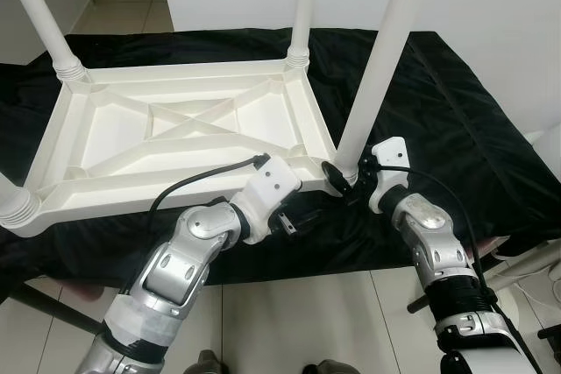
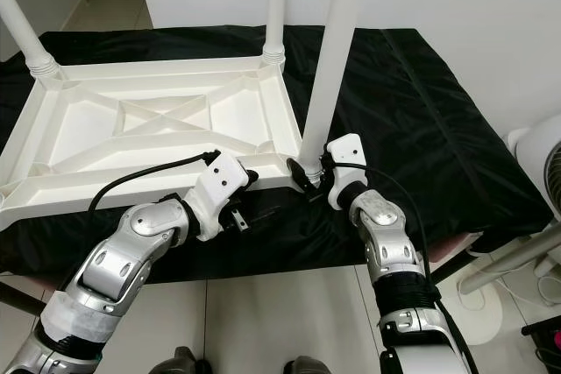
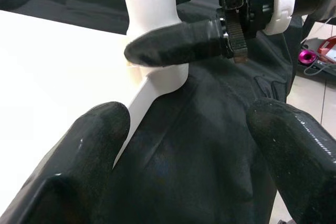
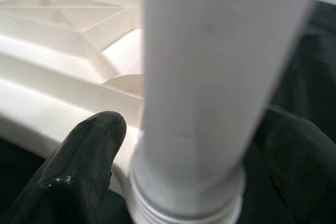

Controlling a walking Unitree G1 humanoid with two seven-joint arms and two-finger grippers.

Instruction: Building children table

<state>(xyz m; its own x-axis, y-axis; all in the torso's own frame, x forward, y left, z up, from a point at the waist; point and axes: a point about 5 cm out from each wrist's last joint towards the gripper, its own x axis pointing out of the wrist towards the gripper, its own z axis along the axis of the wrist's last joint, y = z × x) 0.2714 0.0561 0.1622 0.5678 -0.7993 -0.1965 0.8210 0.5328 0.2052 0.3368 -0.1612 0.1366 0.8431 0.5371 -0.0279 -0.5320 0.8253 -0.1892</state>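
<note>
The upturned white tabletop (image 1: 175, 129) lay on a black-draped desk (image 1: 456, 111). The left gripper (image 3: 184, 145), fingers apart, hovered at its near edge. At the near right corner, the right gripper (image 4: 189, 145) held its open fingers around the leg (image 1: 377, 67); turning it squarely, kept upright, would probably seat the thread.

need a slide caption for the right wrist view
Right gripper holds its black fingers open around the base of a white table leg at the upturned tabletop.

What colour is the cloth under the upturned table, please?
Black; the cloth shows best in the right eye view.
</note>
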